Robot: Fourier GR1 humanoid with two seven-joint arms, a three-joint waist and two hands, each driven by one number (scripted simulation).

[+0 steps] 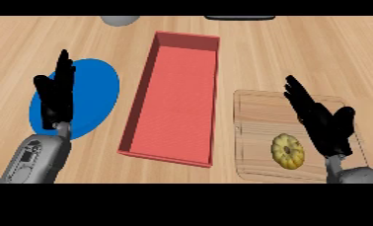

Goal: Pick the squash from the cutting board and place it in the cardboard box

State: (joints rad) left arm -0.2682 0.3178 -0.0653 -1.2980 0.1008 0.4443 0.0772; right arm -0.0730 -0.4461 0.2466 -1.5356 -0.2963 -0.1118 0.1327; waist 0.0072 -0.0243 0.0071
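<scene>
A yellow, ribbed, round squash (287, 151) lies on the wooden cutting board (256, 121) at the lower right. My right hand (324, 124) hovers just right of the squash over the board, fingers straight and pointing up-left, open and holding nothing. The red, long box (178, 99) stands in the middle of the counter, open at the top, nothing inside. My left hand (55, 96) rests at the left, fingers up, open, over a blue plate.
A blue plate (98, 92) lies left of the box, partly under my left hand. A grey round object (120, 19) and a dark flat object (239, 18) show at the far edge of the wooden counter.
</scene>
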